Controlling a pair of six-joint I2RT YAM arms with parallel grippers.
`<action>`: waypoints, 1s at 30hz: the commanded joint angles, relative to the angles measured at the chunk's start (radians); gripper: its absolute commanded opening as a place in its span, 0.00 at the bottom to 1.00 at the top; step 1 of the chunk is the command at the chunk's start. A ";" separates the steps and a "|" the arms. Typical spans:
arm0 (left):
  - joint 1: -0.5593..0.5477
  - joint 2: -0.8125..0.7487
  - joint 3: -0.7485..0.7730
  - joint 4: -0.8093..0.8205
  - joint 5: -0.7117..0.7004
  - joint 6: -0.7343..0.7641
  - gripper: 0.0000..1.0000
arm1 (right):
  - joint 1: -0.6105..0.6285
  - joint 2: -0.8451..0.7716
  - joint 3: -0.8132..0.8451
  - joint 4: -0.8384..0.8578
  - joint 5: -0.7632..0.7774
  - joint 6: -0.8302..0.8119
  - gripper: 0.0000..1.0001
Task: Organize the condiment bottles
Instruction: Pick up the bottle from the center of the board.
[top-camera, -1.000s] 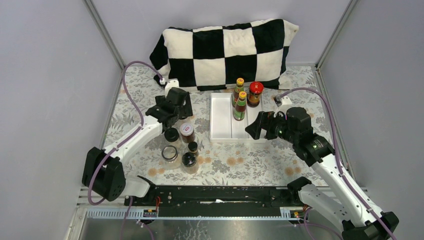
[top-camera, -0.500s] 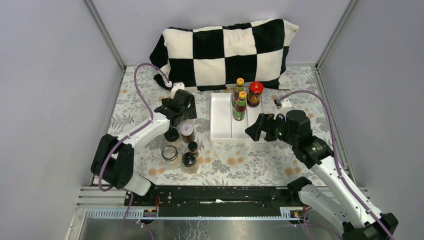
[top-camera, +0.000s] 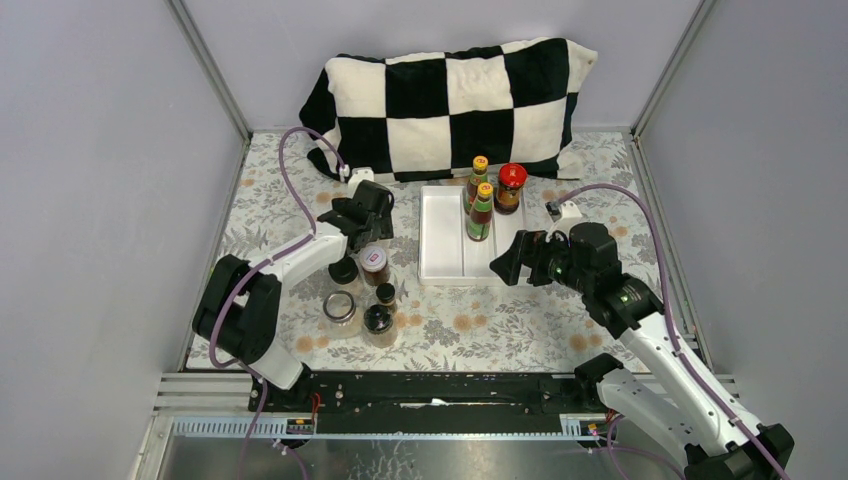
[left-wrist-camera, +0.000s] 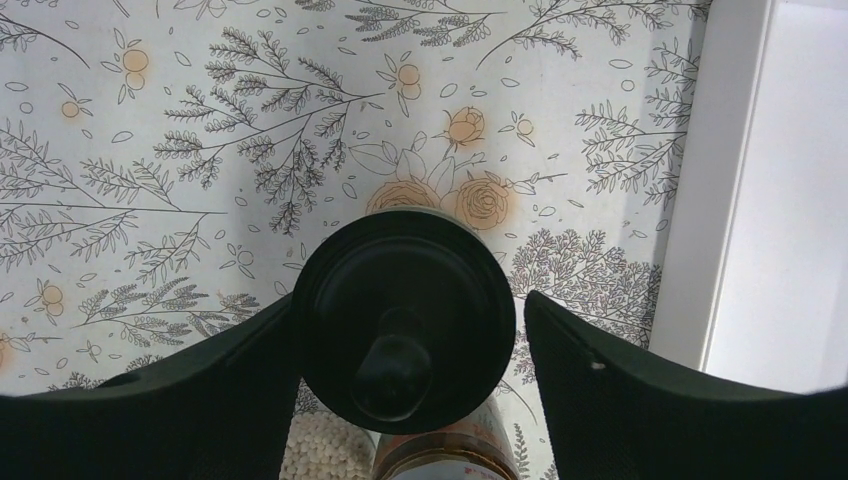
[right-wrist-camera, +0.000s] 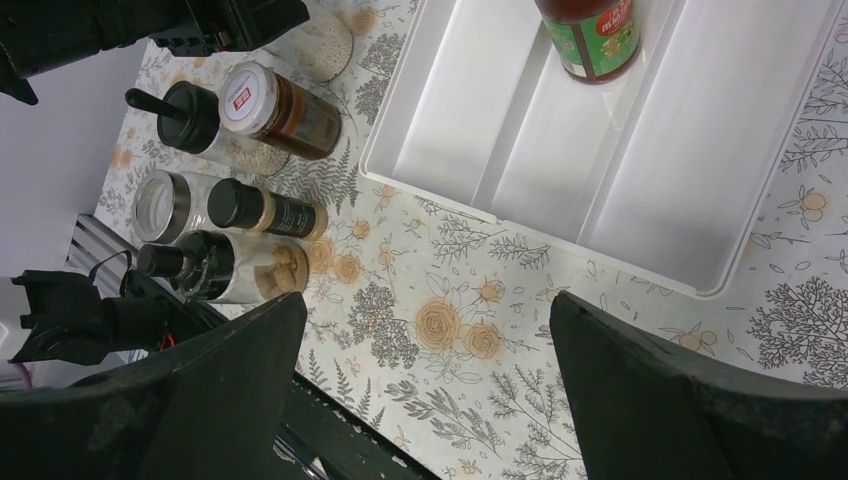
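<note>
Left gripper (left-wrist-camera: 410, 305) jaws stand wide astride the black-capped spice jar (left-wrist-camera: 400, 270); right gripper (right-wrist-camera: 425, 312) jaws wide, holding nothing.

Two yellow-capped bottles (top-camera: 480, 215) upright in tray (top-camera: 440, 245), red-lidded jar (top-camera: 511, 188) beside; five jars (top-camera: 373, 265) clustered left

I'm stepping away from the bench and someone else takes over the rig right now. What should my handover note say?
Left gripper: open, straddling a black-capped jar on the table beside the tray's left edge, not yet closed on it.
Right gripper: open and empty, hovering by the tray's near end.
Done: two yellow-capped sauce bottles and the red-lidded jar stand at the tray's far end.
Left: the straddled jar and the others grouped on the table left of the tray, among them a glass jar and a white-lidded jar.
</note>
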 joint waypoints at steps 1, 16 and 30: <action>-0.005 0.006 -0.007 0.038 -0.018 -0.003 0.80 | 0.003 -0.009 -0.017 0.048 -0.021 0.013 1.00; -0.007 -0.081 0.032 -0.033 -0.001 0.006 0.71 | 0.002 0.008 -0.033 0.082 -0.035 0.031 1.00; -0.027 -0.116 0.286 -0.189 0.023 0.084 0.68 | 0.001 0.016 -0.027 0.086 -0.034 0.030 1.00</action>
